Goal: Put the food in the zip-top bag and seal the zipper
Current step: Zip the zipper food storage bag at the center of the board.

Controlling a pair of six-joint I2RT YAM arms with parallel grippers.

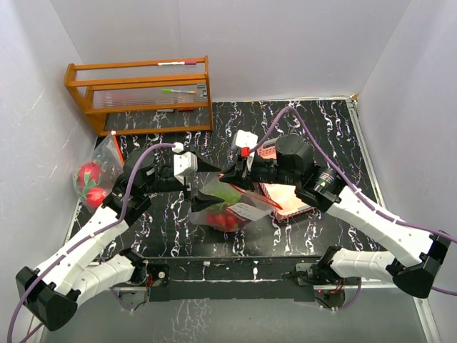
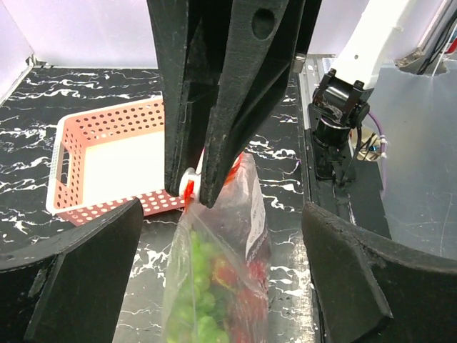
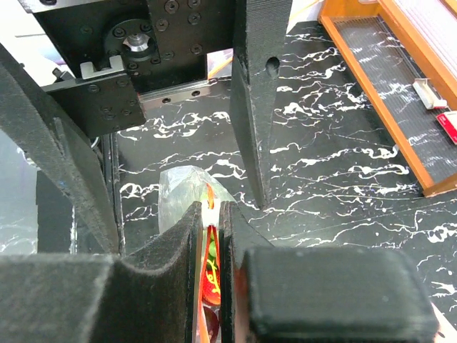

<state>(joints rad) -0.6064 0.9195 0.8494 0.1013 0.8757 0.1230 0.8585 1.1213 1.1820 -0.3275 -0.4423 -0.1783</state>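
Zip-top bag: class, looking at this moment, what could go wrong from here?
Only the right gripper pinches the top edge of the zip-top bag; the left gripper stands open around it. If that pinch slips, the loaded bag could sag or tip and spill the grapes.

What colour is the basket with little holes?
The basket is pink, seen best in the left wrist view.
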